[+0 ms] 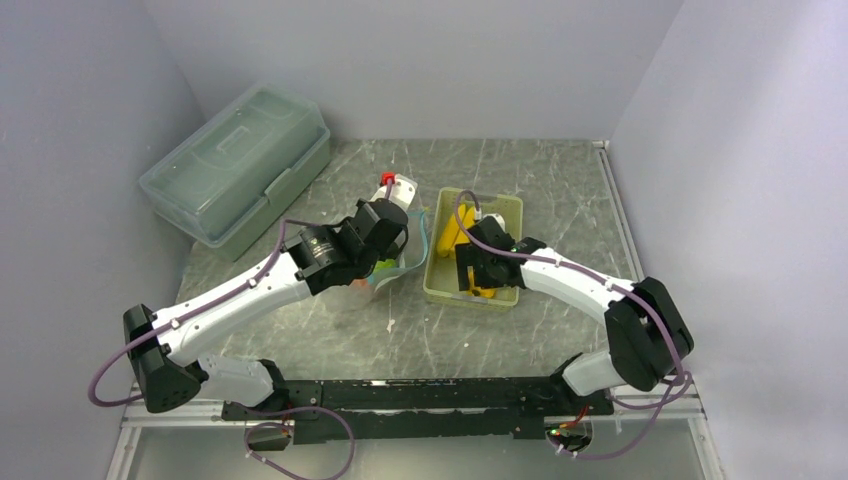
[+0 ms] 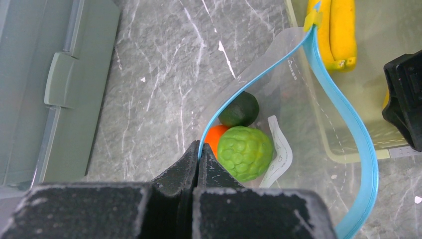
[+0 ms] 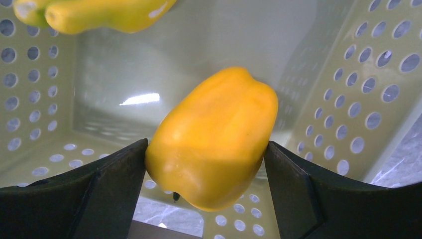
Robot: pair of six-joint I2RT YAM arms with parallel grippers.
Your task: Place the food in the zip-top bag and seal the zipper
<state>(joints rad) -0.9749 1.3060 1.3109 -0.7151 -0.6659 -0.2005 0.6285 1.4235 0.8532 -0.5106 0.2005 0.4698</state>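
Storage box (image 1: 237,160): translucent grey-green, lid on, set at an angle at the tabletop's far left.
Basket (image 1: 497,212): pale yellow-green, perforated walls, right of centre.
Tabletop (image 1: 545,170): grey marble pattern with white veins.
White scrap (image 1: 390,325): small, lying near the front.

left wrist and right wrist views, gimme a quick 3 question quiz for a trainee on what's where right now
1. True or false: the left gripper is shut on the zipper edge of the zip-top bag.
2. How many food pieces show inside the bag in the left wrist view?
3. What sits between the fingers of the right gripper? A banana, B yellow pepper, C lemon.

Key
1. True.
2. Three: avocado, orange, light green ball.
3. B.
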